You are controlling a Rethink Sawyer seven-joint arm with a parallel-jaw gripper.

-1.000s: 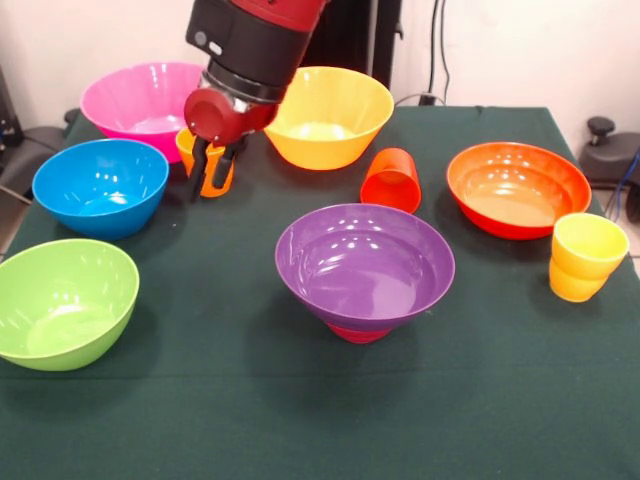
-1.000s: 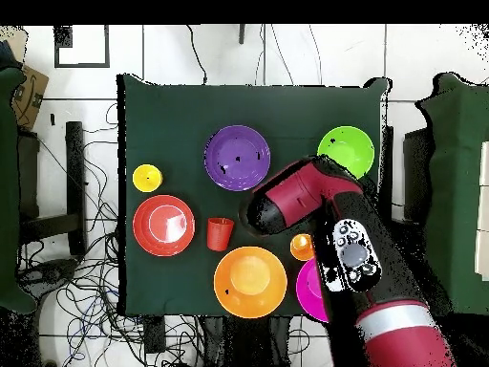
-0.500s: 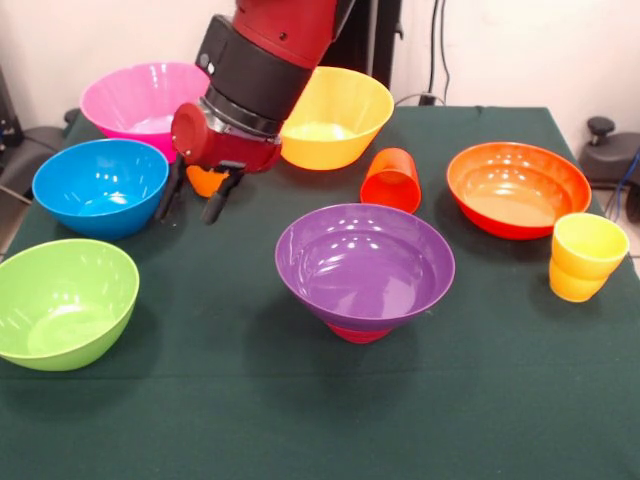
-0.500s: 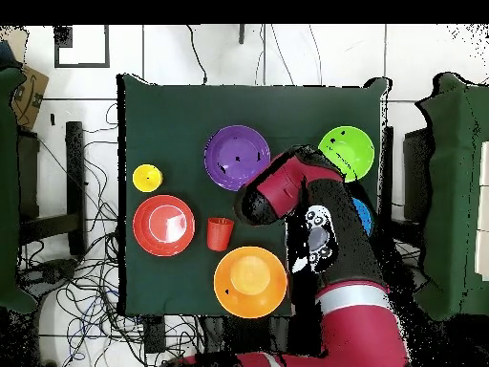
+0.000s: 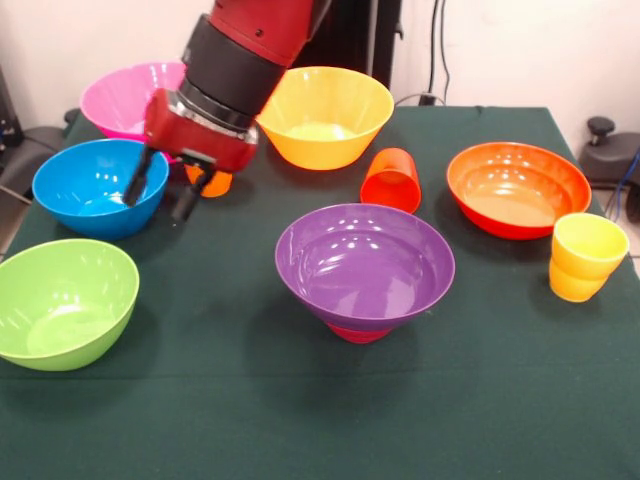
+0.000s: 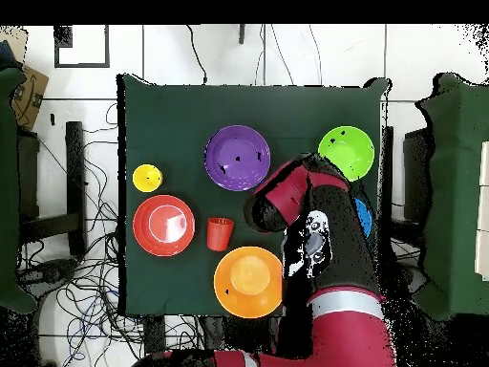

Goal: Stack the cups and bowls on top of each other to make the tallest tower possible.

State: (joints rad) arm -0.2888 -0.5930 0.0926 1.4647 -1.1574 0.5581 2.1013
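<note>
My gripper (image 5: 160,195) is open and empty. Its two fingers straddle the right rim of the blue bowl (image 5: 90,185), one over the inside, one outside. The ribbed orange cup (image 5: 214,183) stands just behind it, mostly hidden. The purple bowl (image 5: 365,262) rests on the small magenta-red bowl (image 5: 357,333), a low tower. The red-orange cup (image 5: 390,180) lies tilted at mid table. The yellow cup (image 5: 583,255) stands at the right. In the overhead view the arm (image 6: 315,239) covers the blue bowl and the orange cup.
The pink bowl (image 5: 135,100) and the yellow bowl (image 5: 325,118) stand at the back. The green bowl (image 5: 60,300) is at front left, the orange-red bowl (image 5: 518,188) at right. The dark green table cloth (image 5: 300,420) covers the front.
My gripper left the ribbed orange cup and moved left and forward to the blue bowl's rim. The cup stayed on the table.
</note>
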